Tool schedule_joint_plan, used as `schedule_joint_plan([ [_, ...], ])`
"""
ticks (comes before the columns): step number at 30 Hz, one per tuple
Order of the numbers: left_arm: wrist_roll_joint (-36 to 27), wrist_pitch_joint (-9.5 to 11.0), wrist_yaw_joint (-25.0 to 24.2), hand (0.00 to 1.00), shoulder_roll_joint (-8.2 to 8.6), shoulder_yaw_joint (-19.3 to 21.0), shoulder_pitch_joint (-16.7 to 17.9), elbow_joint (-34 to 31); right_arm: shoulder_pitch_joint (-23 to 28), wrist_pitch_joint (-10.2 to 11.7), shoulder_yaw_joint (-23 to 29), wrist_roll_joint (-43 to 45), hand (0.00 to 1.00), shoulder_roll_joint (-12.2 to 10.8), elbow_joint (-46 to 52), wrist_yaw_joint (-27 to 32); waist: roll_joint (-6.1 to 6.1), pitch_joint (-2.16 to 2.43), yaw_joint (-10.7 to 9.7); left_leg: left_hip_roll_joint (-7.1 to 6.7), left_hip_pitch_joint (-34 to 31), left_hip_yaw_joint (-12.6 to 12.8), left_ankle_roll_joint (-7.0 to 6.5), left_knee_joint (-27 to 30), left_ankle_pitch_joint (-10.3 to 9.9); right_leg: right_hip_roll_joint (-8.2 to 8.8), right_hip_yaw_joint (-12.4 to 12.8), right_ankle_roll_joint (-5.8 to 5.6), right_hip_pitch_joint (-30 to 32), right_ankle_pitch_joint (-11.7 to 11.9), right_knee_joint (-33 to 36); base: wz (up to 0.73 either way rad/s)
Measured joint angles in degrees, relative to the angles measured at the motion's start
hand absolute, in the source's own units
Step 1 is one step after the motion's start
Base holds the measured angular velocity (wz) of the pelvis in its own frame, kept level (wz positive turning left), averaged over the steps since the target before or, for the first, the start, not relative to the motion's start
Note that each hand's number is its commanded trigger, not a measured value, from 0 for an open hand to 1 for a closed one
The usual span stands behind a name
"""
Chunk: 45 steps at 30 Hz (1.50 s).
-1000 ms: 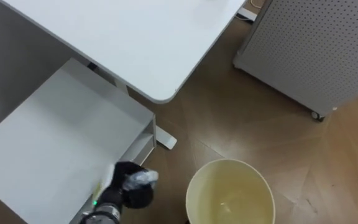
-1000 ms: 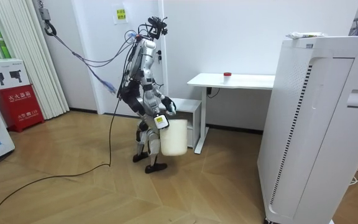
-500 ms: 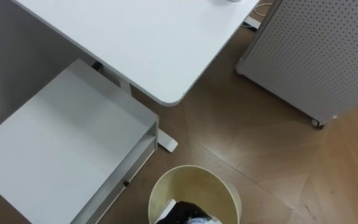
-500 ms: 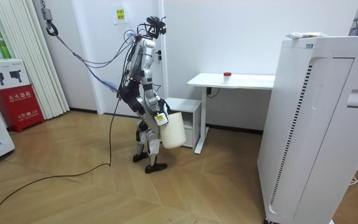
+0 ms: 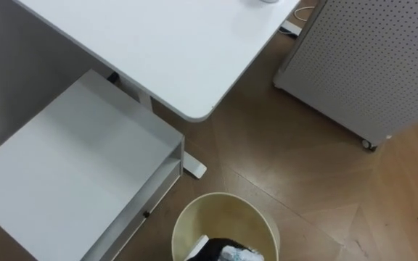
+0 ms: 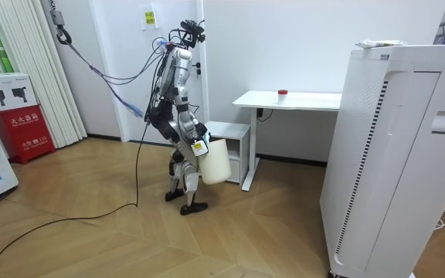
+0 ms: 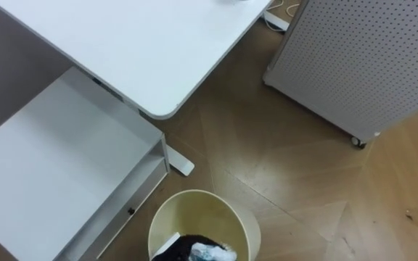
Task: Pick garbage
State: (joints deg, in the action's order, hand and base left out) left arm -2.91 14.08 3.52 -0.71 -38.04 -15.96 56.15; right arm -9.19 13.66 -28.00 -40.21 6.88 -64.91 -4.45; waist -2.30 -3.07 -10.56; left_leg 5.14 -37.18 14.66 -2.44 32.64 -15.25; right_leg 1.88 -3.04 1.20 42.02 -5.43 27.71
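**Scrap (image 5: 236, 254) in the bin (image 5: 226, 210), black item beside it**

Cream and round, the bin sits at the near edge of the head camera's view, above a brown wooden floor (image 5: 296, 159). A black item is down inside it, against the near wall. The scrap, a small pale crumpled piece, is right beside the black item. Whether the scrap is held there or lies loose cannot be told.

Left of the bin stands a low white cabinet (image 5: 71, 167). Beyond it the white bench (image 5: 158, 51) runs off to the far left, its rounded corner reaching over the cabinet's far side. A white perforated unit (image 5: 369, 58) on castors stands at the far right, well apart from the bin.

From across the room, the robot stands by the cabinet, facing the bench. The bin is tilted in front of its hips, its base higher than the robot's feet. The right hand (image 6: 199, 147) shows at the bin's wall on the robot's side. How it holds the bin cannot be told at that range. A small red object (image 6: 283, 93) rests on the bench top.
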Motion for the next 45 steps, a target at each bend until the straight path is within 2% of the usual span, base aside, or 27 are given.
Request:
schedule_joint_plan([
  [14, 1.4, 0.0, -0.1, 0.0, -0.01, 0.6, 0.1, 0.0, 0.0, 0.0, 0.4, 0.5, 1.0, 0.0, 0.0, -0.1, 0.03, 0.02, 0.5, 0.04, 0.0, 0.0, 0.0, 0.1, 0.0, -0.11, -0.1, 0.06, 0.0, 0.1, 0.1, 0.0],
  [20, 6.1, 0.0, -0.3, 0.0, -0.44, 0.7, 0.5, 0.0, -0.1, -0.1, 0.7, 1.2, 1.0, 0.1, 0.1, -0.7, 0.01, 0.04, 1.5, -0.12, 0.3, 0.2, 0.0, 0.3, 0.0, 0.11, 0.2, 0.08, 0.0, 0.1, 1.2, -0.01],
  [29, 11.2, 0.0, -0.7, 0.0, -0.81, 0.8, 0.6, -0.1, -0.4, -0.9, 1.9, 6.9, 1.0, 0.0, -1.0, -2.4, 0.41, 0.16, 1.6, 0.16, 4.8, 1.7, -0.14, 0.0, -0.5, -0.48, 1.9, -0.13, -3.5, 0.3, 0.8, -0.11],
  [32, 12.8, 0.0, -1.2, 0.0, -1.07, 0.7, 0.6, -0.6, -0.3, -1.3, 2.6, 7.0, 1.0, 0.3, -2.3, -3.5, 1.04, 0.31, 1.6, 0.29, 7.4, 1.9, -0.24, -0.1, -1.2, -1.13, 3.0, -0.46, -5.9, 0.6, -0.1, -0.24],
  [35, 16.1, 0.1, -1.6, 0.0, -1.53, 0.9, 0.3, -2.1, 0.4, -1.2, 5.0, 7.2, 1.0, 0.5, -3.0, -4.4, 1.66, 0.31, 1.0, 0.11, 9.5, 2.8, -0.64, -0.3, -1.6, -1.18, 3.9, -0.87, -7.6, 0.8, -0.2, -0.2],
  [36, 17.3, 0.2, -1.5, 0.0, -1.63, 0.9, 0.3, -2.7, 0.7, -1.3, 5.7, 7.2, 1.0, 0.6, -3.3, -4.4, 1.72, 0.32, 1.2, 0.11, 10.8, 4.0, -0.83, -0.5, -1.9, -1.05, 4.0, -0.98, -8.1, 0.9, 0.0, -0.41],
  [39, 19.9, 0.3, -1.5, 0.0, -3.19, 1.4, 0.5, -5.0, 1.2, -1.3, 6.6, 7.4, 1.0, 0.8, -3.2, -4.6, 1.92, 0.41, 1.4, -0.03, 13.8, 6.1, -1.17, -0.3, -2.9, -1.09, 4.2, -1.13, -9.5, 1.8, -0.3, -0.64],
  [41, 21.3, 0.3, -1.3, 0.0, -3.82, 2.8, 0.5, -5.6, 1.5, -1.4, 6.9, 7.6, 1.0, 1.1, -3.1, -5.1, 2.16, 0.58, 1.6, 0.36, 15.6, 7.7, -1.48, -1.0, -3.5, -0.68, 2.6, -0.79, -10.5, 3.1, -1.4, -0.84],
  [42, 21.9, 0.4, -1.1, 0.0, -4.04, 3.9, 0.5, -5.8, 1.5, -1.4, 6.9, 8.3, 1.0, 1.7, -2.5, -5.3, 2.51, 0.67, 1.7, 1.4, 17.1, 10.4, -1.95, -1.6, -3.8, 0.39, -0.7, -0.11, -11.4, 4.0, -2.2, -0.87],
  [43, 23.0, 0.4, -1.0, 0.0, -4.54, 4.4, 0.7, -6.1, 1.9, -1.4, 7.4, 8.9, 1.0, 2.2, -2.7, -5.7, 2.77, 0.72, 2.1, 1.95, 18.9, 12.8, -2.21, -2.4, -4.2, 2.27, -4.5, 1.11, -12.5, 3.1, -0.8, -0.87],
  [44, 23.6, 0.4, -1.0, 0.0, -4.83, 4.7, 1.0, -6.7, 2.2, -1.3, 7.7, 8.9, 1.0, 2.5, -2.7, -5.7, 2.95, 0.74, 2.5, 2.15, 20.1, 14.1, -2.16, -3.0, -4.3, 3.16, -6.6, 0.96, -13.1, 1.3, 1.7, -0.84],
  [45, 23.8, 0.4, -0.6, 0.0, -5.34, 4.9, 2.0, -8.8, 3.0, -1.3, 8.2, 8.9, 1.0, 3.2, -2.7, -5.7, 3.18, 0.92, 3.0, 2.15, 22.5, 16.8, -1.8, -4.9, -4.1, 4.5, -7.8, -0.05, -14.6, -2.0, 5.5, -0.66],
])
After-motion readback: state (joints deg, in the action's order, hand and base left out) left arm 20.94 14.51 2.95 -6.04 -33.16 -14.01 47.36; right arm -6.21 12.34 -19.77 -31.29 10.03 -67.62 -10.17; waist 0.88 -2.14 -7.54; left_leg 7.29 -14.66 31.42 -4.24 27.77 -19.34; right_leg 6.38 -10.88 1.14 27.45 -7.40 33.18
